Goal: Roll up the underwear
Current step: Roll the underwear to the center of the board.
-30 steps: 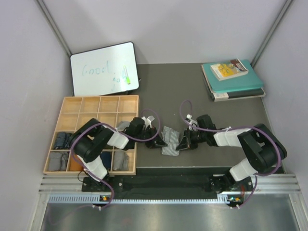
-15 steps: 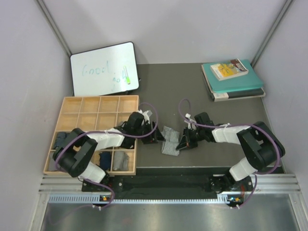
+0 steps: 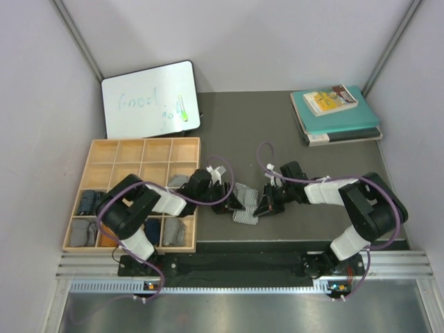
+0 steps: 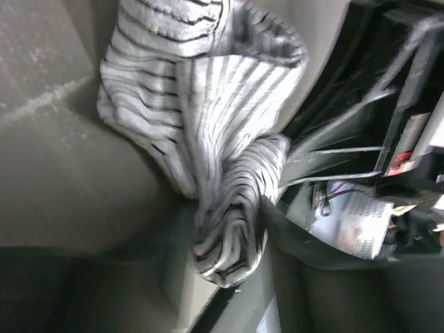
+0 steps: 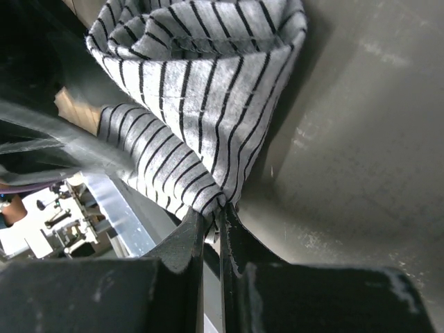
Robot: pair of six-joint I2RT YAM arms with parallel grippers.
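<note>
One striped grey-and-white underwear (image 3: 244,204) lies bunched on the dark table between my two grippers. My left gripper (image 3: 227,202) is at its left end. In the left wrist view a twisted end of the underwear (image 4: 229,239) sits between the blurred dark fingers (image 4: 305,236), which stand apart; whether they press on it I cannot make out. My right gripper (image 3: 262,206) is at the cloth's right end. Its fingertips (image 5: 234,232) are pinched shut on a corner of the underwear (image 5: 194,90).
A wooden compartment tray (image 3: 142,141) sits at the left, with rolled garments (image 3: 84,232) in its front cells. A whiteboard (image 3: 149,97) leans behind it. Teal books (image 3: 336,114) are stacked at the back right. The table's front edge (image 3: 277,243) runs just below the cloth.
My left gripper's jaws have come apart and its arm swung out and back beside the cloth. The right gripper has stayed in place, still pinching the corner.
</note>
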